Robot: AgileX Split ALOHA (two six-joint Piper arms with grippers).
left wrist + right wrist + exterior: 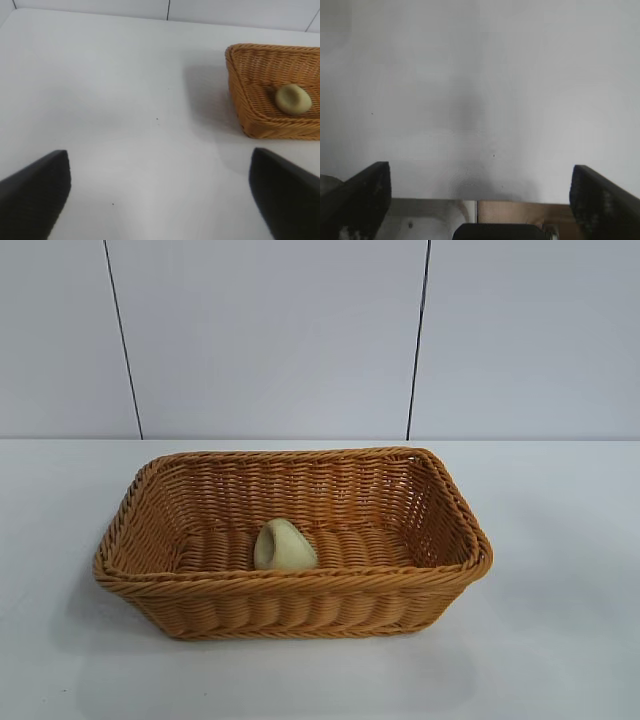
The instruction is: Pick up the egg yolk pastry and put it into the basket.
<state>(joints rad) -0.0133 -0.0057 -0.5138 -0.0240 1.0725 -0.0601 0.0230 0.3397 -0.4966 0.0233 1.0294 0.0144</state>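
Observation:
The egg yolk pastry (283, 546) lies inside the wicker basket (140, 502), on its floor near the front wall. It also shows in the left wrist view (293, 99), inside the basket (250, 80). My left gripper (160, 192) is open and empty above bare table, well away from the basket. My right gripper (480, 197) is open and empty over the white table near its edge. Neither gripper shows in the exterior view.
The white table (560, 640) surrounds the basket on all sides. A white panelled wall (270, 330) stands behind it. The right wrist view shows the table's edge (470, 200) with a brown surface below it.

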